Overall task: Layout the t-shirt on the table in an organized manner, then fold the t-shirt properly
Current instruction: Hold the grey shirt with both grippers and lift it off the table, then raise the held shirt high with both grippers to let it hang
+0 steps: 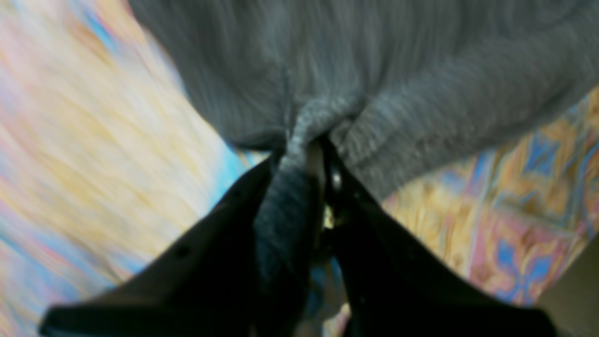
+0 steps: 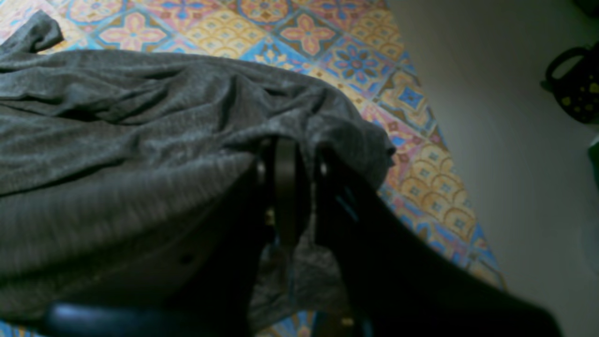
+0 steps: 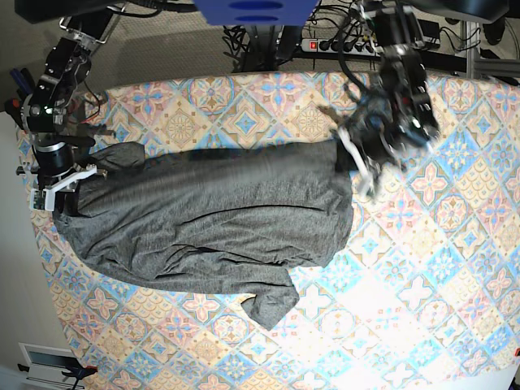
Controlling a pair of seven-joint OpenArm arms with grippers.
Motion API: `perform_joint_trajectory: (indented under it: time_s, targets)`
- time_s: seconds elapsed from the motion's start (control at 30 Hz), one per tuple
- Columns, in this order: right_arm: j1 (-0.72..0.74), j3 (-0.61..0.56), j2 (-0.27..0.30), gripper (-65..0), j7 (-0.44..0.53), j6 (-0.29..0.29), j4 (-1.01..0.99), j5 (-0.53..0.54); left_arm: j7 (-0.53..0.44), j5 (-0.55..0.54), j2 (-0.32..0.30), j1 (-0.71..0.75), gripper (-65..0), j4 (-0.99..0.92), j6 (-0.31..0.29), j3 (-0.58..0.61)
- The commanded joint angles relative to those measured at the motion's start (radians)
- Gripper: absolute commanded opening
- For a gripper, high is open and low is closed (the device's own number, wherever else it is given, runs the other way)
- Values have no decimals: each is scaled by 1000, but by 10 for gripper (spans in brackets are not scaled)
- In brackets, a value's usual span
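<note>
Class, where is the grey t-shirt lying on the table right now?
In the base view the t-shirt lies spread across the table's left and middle, stretched between the right gripper and the left gripper.

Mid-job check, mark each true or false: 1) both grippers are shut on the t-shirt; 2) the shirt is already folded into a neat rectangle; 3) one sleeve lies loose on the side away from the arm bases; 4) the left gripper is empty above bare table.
1) True: the left gripper pinches a bunched edge of the t-shirt, and the right gripper grips the opposite end.
2) False: it lies stretched between the arms, wrinkled and unfolded, on the table.
3) True: the sleeve rests untouched.
4) False: its jaws clamp fabric.
</note>
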Motion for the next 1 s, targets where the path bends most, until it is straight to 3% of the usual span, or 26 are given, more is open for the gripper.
perform_joint_trajectory:
  time_s: [0.0,0.27,0.53,0.63,0.8,0.97]
  targets:
    - [11,8,20,-650,31,-6,24,9,7,-24,6,-36,-629,32,-3,5]
    - [20,8,20,-650,32,-8,22,9,136,-44,46,-192,-630,70,-3,-19]
    - [175,38,24,-650,31,-8,24,9,268,-40,84,-421,-629,70,-3,-144]
    - [264,40,26,-650,29,-8,22,5,271,-37,84,-505,-629,69,-3,-144]
    - [396,35,55,-650,-43,-5,-16,-112,259,-37,84,-620,-628,58,-3,-142]
    - [568,-25,64,-650,-52,-2,-107,-193,175,-37,78,-717,-628,-38,-3,-142]
